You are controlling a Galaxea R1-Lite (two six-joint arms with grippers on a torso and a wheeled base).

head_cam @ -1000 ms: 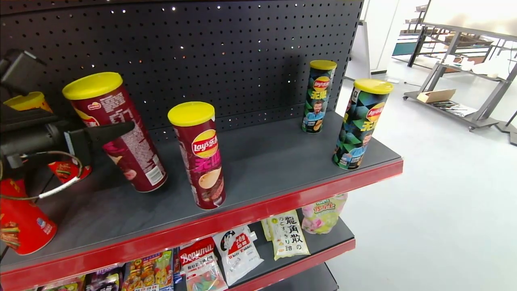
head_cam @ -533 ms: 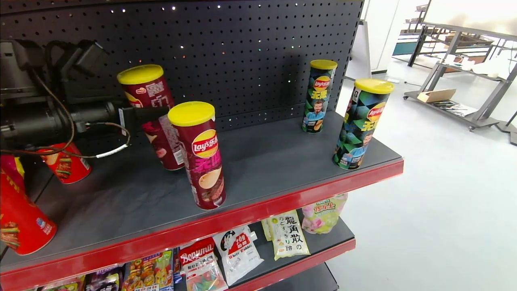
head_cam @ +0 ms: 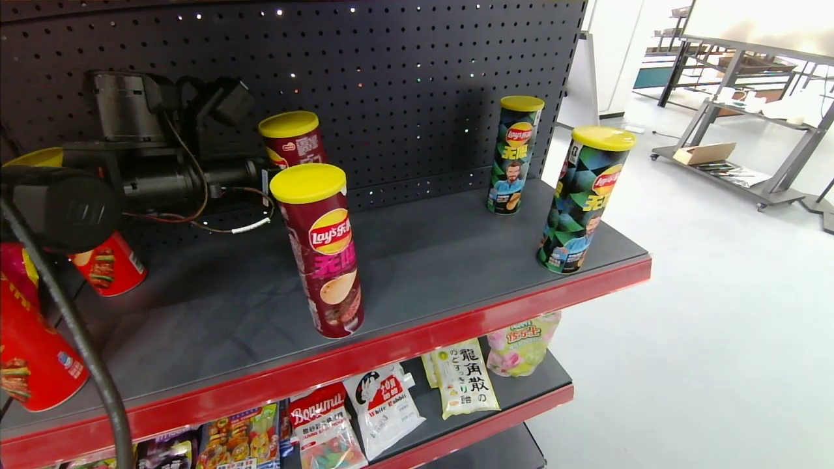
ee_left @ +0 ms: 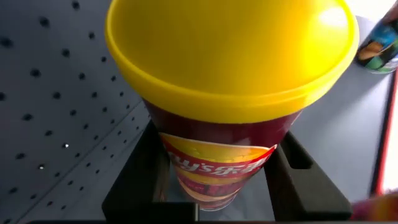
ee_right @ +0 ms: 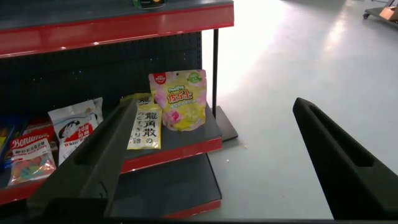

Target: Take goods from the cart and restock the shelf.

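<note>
A bright, pale room.
Glossy grey floor (head_cam: 717, 326) ran back to a steel rack (head_cam: 765, 189) holding a flat carton (head_cam: 704, 154), beside a white wall (head_cam: 619, 58).

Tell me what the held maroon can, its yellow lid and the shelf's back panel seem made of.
The maroon can looks like cardboard with a glossy printed wrap, judging by its sheen. The yellow lid is likely smooth plastic, with a moulded rim. The back panel seems dark painted metal, matte, punched with regular holes.
</note>
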